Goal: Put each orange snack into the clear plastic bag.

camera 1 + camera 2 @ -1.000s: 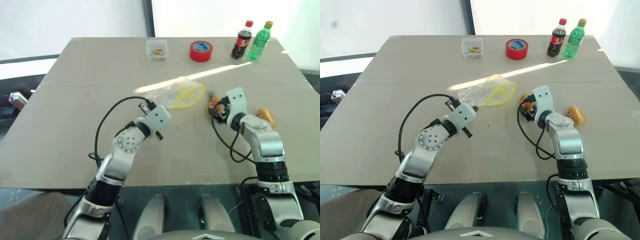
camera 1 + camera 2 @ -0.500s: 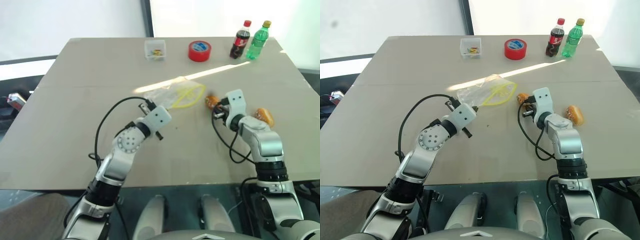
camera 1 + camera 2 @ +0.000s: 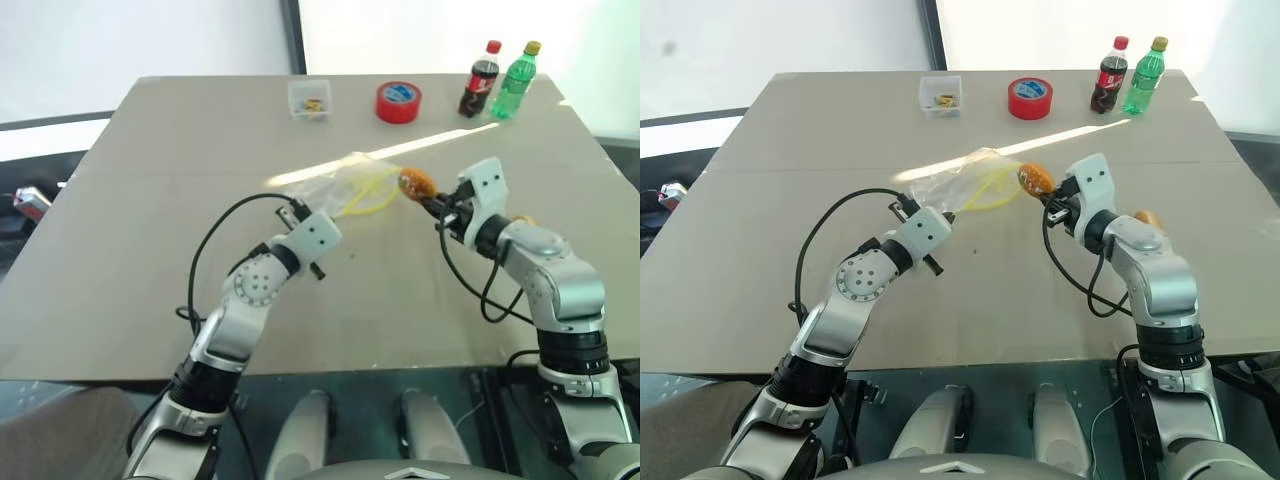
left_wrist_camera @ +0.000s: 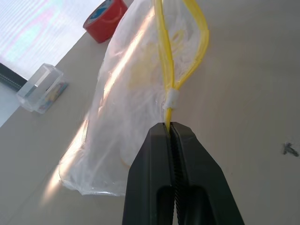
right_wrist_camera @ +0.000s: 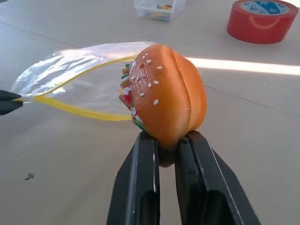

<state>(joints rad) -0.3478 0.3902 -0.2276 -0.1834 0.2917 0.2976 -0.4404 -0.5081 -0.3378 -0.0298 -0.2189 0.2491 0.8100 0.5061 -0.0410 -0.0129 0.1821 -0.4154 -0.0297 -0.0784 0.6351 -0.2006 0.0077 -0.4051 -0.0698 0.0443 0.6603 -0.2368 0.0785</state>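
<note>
I have the counter (image 3: 150, 200) in front of me, and near its middle the clear plastic bag (image 3: 335, 188) lies with its yellow-rimmed mouth facing my right arm. My left pincer (image 4: 170, 127) is clamped tight on the end of the yellow seal strip, pinning that corner. My right pincer (image 5: 165, 151) grips one orange snack (image 5: 165, 93) by its lower edge and holds it above the counter, just beside the bag's mouth. The other orange snack (image 3: 1147, 216) sits on the counter behind my right forearm, mostly hidden, so I can't judge its pose. To do this step well I should feed the snack in level through the open loop, keep my left grip firm, and let go only once it is well inside.
</note>
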